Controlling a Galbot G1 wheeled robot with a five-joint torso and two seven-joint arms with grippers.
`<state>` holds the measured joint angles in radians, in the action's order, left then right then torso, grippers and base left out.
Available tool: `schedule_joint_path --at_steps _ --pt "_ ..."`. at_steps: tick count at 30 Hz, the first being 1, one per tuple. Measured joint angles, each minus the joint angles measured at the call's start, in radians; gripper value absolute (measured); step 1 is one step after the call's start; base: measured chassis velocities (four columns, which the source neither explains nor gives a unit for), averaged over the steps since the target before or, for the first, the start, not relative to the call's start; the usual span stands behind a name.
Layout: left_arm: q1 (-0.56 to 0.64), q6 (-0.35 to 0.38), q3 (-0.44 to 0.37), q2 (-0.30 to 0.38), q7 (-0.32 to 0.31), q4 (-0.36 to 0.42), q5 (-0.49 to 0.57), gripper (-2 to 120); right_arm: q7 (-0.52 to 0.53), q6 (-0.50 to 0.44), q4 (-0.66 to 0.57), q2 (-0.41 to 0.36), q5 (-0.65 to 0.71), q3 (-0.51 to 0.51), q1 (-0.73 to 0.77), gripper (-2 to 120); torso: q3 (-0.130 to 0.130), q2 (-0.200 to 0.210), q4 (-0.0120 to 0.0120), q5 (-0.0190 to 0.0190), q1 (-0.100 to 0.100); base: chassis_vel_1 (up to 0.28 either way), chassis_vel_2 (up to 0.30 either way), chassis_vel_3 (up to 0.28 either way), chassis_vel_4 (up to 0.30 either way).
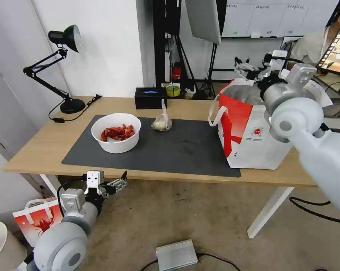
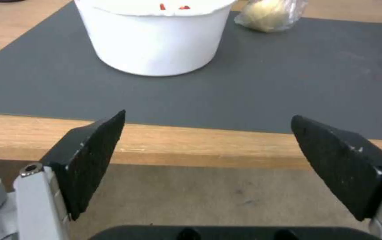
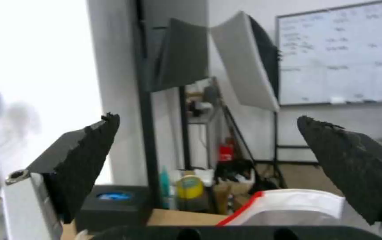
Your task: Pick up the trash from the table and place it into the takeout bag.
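Observation:
On the dark mat (image 1: 185, 150) of the table (image 1: 38, 150) lies the trash: a white bowl of red crayfish shells (image 1: 116, 132) and a small knotted clear bag (image 1: 161, 122). The takeout bag (image 1: 253, 131) stands open at the mat's right end. My left gripper (image 1: 121, 181) hangs open just above and in front of the table's front edge, facing the bowl (image 2: 155, 36) and the knotted bag (image 2: 269, 15). My right gripper (image 1: 244, 67) is raised above the takeout bag's far rim, open and empty. Its wrist view shows the takeout bag's rim (image 3: 289, 203) below the open gripper (image 3: 206, 120).
A black rectangular box (image 1: 150, 98) sits at the table's back edge, with a black desk lamp (image 1: 64, 67) at the back left. On the floor are a red-lobster-print bag (image 1: 38, 222) at the left and a silver box (image 1: 176, 255) in front.

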<state>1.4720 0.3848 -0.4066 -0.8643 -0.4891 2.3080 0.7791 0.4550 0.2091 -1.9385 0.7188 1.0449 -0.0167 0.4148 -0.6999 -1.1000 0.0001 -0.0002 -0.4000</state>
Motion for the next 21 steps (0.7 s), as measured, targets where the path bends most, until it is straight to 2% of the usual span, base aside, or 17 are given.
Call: schedule_joint_path --at_steps 6,8,9,10,13,21 --pt "-0.004 0.0 0.0 0.001 -0.001 0.0 0.001 100 -0.016 -0.005 -0.09 -0.039 -0.029 -0.023 0.121 100 0.0 0.0 0.0001 0.0001 0.0 0.0 0.0 0.0 0.0" --pt "-0.019 0.0 0.01 0.005 -0.002 -0.003 0.007 100 -0.019 -0.005 -0.157 -0.064 -0.041 -0.071 0.244 100 0.0 0.0 0.0002 0.0003 0.0 0.0 0.0 0.0 0.0" --pt "-0.019 0.0 0.01 0.005 -0.002 -0.003 0.007 100 -0.019 -0.005 -0.157 -0.064 -0.041 -0.071 0.244 100 0.0 0.0 0.0002 0.0003 0.0 0.0 0.0 0.0 0.0" --pt "-0.027 0.0 0.014 0.008 -0.004 -0.004 0.015 100 -0.019 -0.005 -0.187 -0.075 -0.05 -0.096 0.309 100 0.0 0.0 -0.0006 0.0 0.0 0.0 0.0 0.0 0.0" --pt "-0.033 0.0 0.014 0.015 -0.007 -0.004 0.023 100 -0.022 -0.005 -0.242 -0.089 -0.066 -0.131 0.436 100 0.0 0.0 -0.0003 0.0003 0.0 0.0 0.0 0.0 0.0" --pt "-0.033 0.0 0.004 0.024 -0.01 -0.001 0.029 100 -0.016 -0.005 -0.284 -0.106 -0.111 -0.153 0.571 100 0.0 0.0 -0.0001 0.0002 0.0 0.0 0.0 0.0 0.0"
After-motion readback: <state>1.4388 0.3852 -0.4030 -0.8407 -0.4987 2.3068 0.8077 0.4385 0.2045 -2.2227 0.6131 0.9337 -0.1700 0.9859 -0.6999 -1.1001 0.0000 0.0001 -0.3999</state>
